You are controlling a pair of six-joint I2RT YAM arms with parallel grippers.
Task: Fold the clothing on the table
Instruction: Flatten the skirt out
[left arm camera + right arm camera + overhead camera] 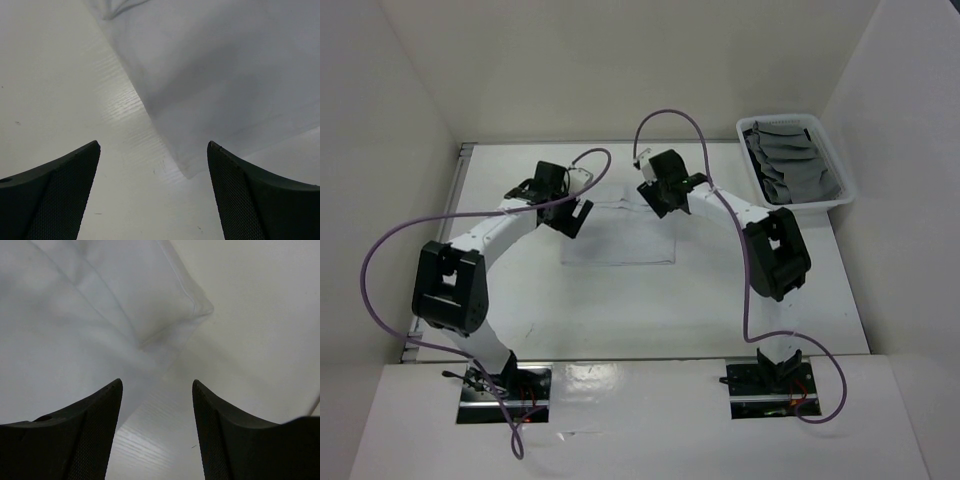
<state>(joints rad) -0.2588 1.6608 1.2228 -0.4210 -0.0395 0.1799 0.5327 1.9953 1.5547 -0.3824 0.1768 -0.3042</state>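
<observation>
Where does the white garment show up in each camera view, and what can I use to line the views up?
Top external: the white garment lies flat at mid-table.
Left wrist: it fills the upper right, one corner reaching low centre.
Right wrist: it fills the upper left, a folded corner at upper centre.
Shared landmark: the bare white table bordering the garment's edge.

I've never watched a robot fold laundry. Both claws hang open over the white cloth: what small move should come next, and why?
Probably lower both arms. The left gripper and right gripper stand open, holding nothing, and the cloth lies flat on the table, so going down lets them grasp it.
</observation>
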